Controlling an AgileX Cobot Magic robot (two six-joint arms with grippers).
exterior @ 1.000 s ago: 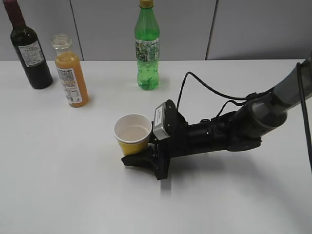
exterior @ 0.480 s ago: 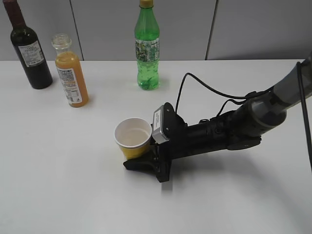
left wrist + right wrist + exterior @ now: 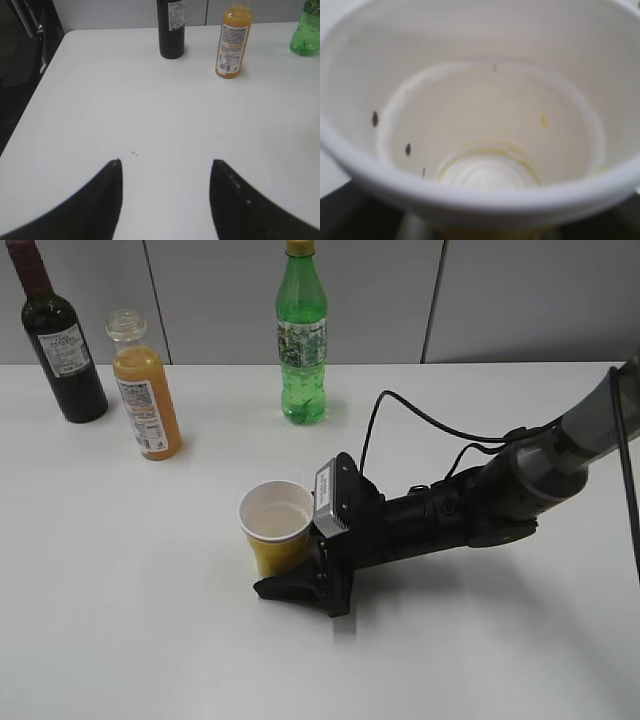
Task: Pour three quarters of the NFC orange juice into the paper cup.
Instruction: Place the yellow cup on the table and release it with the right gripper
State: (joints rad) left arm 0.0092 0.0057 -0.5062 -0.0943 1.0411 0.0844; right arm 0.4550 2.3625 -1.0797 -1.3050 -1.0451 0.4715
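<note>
1. Compared with a second ago, the paper cup (image 3: 276, 524) has shifted slightly right and toward the camera with the right gripper (image 3: 290, 570), and now appears to stand lower, at or close to the table (image 3: 150, 590).
2. Exterior view: the right gripper's fingers flank the cup's yellow wall, one dark finger (image 3: 285, 588) showing in front of its base; they have opened around it, though contact on the far side is hidden. The NFC orange juice (image 3: 146, 388) stands uncapped at back left, well apart from the cup, between the dark wine bottle (image 3: 58, 335) and the green soda bottle (image 3: 302, 335).
3. Left wrist view: the left gripper (image 3: 165, 167) is spread wide with nothing between its fingers, above bare table. The juice bottle (image 3: 233, 42) stands ahead and to its right, beside the wine bottle (image 3: 171, 27).
4. Right wrist view: the cup's white interior (image 3: 485, 140) fills the frame. It is empty apart from small specks and a faint yellow ring at the bottom.
5. Judgement: the step in hand is placing the cup. It should be left flat and upright, the open fingers then drawn back evenly so as not to tip it.
</note>
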